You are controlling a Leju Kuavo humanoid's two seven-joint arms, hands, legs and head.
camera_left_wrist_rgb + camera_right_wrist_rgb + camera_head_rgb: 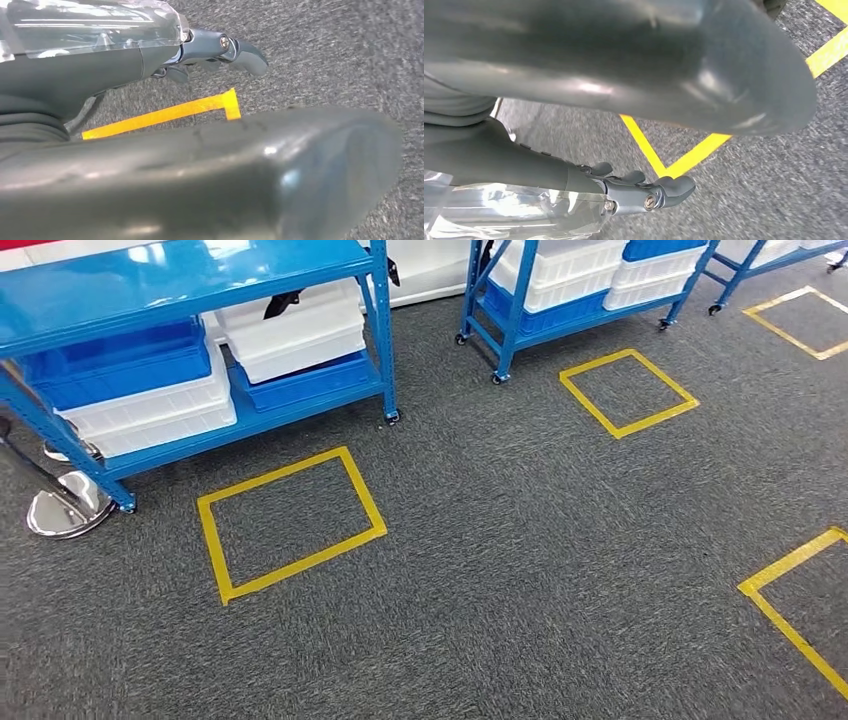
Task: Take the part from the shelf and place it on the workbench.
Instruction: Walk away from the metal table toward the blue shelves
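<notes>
Seemingly early: both hands, left hand (200,50) and right hand (634,192), hang empty, fingers loosely apart; shelf (200,280) ahead, part unpicked.

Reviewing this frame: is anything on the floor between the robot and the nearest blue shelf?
Nothing visible blocks it. Bare grey carpet with a yellow tape square lies before the shelf; a chrome stand base sits off by its leg.

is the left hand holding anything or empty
Empty. In the left wrist view the left hand hangs over the carpet with its fingers apart and nothing between them.
</notes>
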